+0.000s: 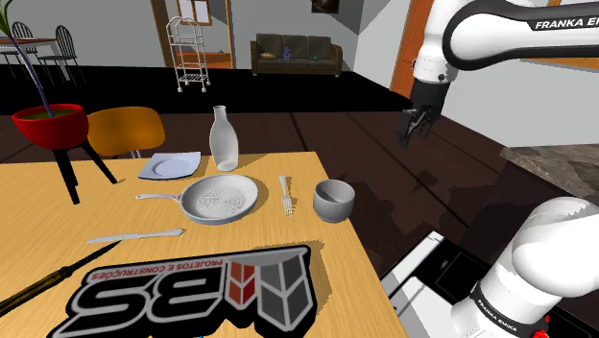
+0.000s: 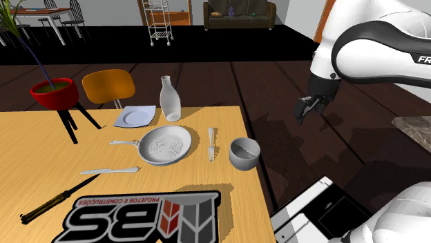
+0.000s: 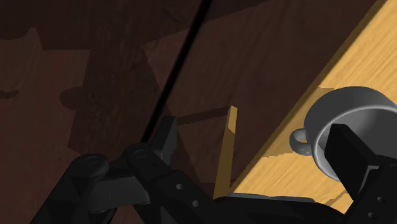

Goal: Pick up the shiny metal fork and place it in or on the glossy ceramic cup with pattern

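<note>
Taking the shoulder view from its left, a red plant pot (image 1: 50, 125) on dark legs stands at the end of the wooden surface (image 1: 341, 254), with an orange chair (image 1: 125, 128) behind it. Nearer the front edge lie a dark-handled knife (image 1: 58, 278) and a pale table knife (image 1: 134, 234). Next come a small plate (image 1: 171, 166), a grey pan (image 1: 223, 199) with its handle pointing left, and a pale bottle (image 1: 224, 139) upright behind the pan.

The fork (image 1: 286, 195) lies flat just right of the pan, its tines toward the near edge. The plain grey cup (image 1: 333, 201) stands upright just beside it, close to the surface's right edge.

My jaws hang further right, past that edge and over the dark wood floor (image 1: 384, 163). They are higher than the cup and well apart from the fork, which lies to their left with the cup between.

In my wrist view my fingers (image 3: 164, 137) stand apart with nothing between them. The cup (image 3: 356, 114) and its small handle sit beside one finger.
</note>
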### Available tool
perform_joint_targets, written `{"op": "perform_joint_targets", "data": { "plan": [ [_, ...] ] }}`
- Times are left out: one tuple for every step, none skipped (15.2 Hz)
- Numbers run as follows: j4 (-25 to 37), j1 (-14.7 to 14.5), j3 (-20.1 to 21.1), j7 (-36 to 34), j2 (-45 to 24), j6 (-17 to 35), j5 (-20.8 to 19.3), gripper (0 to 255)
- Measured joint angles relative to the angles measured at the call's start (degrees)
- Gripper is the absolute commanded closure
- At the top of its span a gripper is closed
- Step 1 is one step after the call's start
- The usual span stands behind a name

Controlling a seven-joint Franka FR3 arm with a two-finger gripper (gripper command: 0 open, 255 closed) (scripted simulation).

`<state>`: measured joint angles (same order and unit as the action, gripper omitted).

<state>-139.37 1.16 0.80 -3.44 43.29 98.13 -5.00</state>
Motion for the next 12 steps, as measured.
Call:
{"op": "perform_joint_targets", "data": {
  "plan": [
    [0.0,0.0,0.0,0.0,0.0,0.0,0.0,0],
    [-0.2,-0.1,0.4,-0.7,-0.5,0.7,0.3,0],
    [-0.3,-0.2,1.1,-1.9,-1.5,1.9,0.8,0],
    [-0.6,-0.3,1.8,-3.2,-2.3,3.0,1.2,0],
    [-0.6,-0.5,2.9,-4.9,-3.7,4.5,1.8,0],
    [-0.8,-0.6,3.7,-6.4,-5.3,6.4,2.3,0],
    [-1.2,-0.7,4.5,-7.9,-6.6,8.2,2.7,0],
    [-0.8,-0.7,5.4,-9.4,-8.5,9.8,3.0,0],
    [-1.1,-0.8,6.1,-10.8,-9.5,11.2,3.4,0],
    [-0.4,-0.8,7.0,-12.4,-11.1,12.4,3.7,0],
    [0.0,-0.7,7.6,-13.7,-13.2,14.1,3.7,0],
    [0.8,-0.7,8.5,-15.3,-15.2,15.5,3.9,0]
  ]
}}
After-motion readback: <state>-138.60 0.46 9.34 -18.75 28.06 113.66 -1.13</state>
